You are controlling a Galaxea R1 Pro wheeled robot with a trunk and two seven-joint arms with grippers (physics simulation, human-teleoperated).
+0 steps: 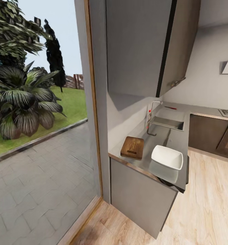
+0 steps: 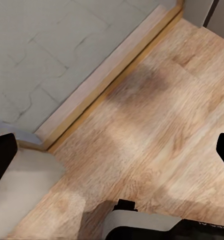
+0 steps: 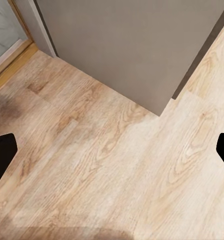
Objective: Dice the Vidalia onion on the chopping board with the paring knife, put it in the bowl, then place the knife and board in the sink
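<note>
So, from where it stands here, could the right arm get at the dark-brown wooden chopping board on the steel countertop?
Probably not yet. The right gripper hangs open over the wooden floor beside the cabinet, while the dark-brown wooden chopping board lies up on the grey steel countertop, some way ahead. Nothing blocks it.

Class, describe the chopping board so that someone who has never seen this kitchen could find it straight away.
Start at the grey countertop running from the big window toward the sink. At its near end, by the wall, lies the chopping board. It is flat, dark-brown wood, unlike the white bowl beside it.
</note>
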